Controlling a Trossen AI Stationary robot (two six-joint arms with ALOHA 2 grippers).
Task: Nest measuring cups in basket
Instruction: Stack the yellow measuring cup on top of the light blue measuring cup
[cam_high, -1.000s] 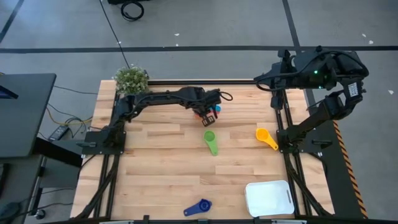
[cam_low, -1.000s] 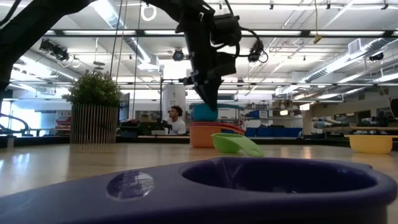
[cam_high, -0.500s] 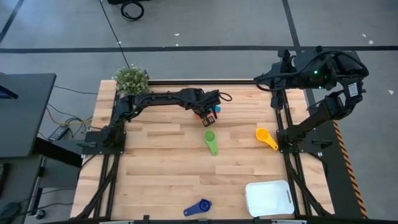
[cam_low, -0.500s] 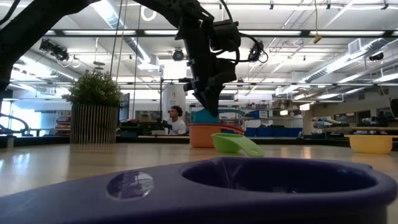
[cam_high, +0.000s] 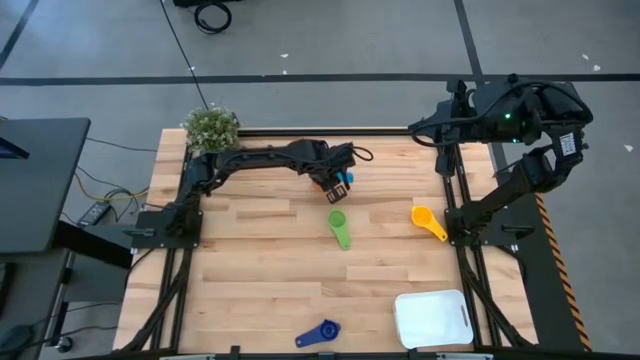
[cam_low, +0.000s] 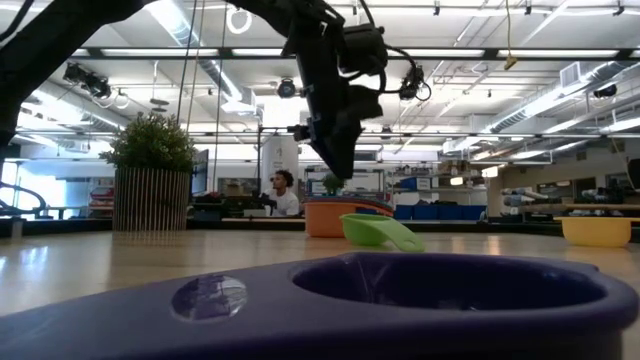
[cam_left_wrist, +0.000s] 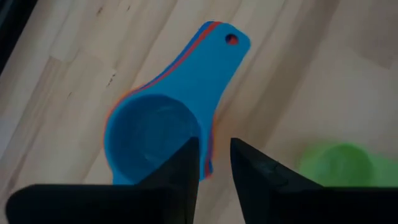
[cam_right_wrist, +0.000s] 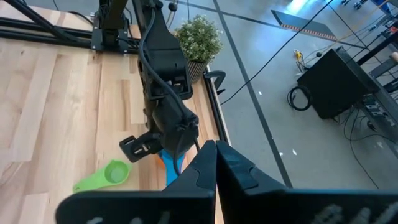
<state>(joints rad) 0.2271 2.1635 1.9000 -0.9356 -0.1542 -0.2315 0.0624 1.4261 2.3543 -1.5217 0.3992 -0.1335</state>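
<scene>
We hold our left end effector (cam_left_wrist: 213, 163) spread just above the light blue cup (cam_left_wrist: 152, 138), nested in red and orange cups near the plant (cam_high: 211, 128); the basket (cam_high: 432, 319) sits well apart. Right end effector (cam_right_wrist: 216, 163) pressed together.

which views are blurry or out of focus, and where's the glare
Low view: the dark blue cup at the lens is a soft blur filling the foreground, with a pale glare patch on its handle; bright ceiling lights leave the left arm nearly a silhouette. Left wrist view: the green cup is out of focus, the light blue cup sharper. High view: even light, no glare.
</scene>
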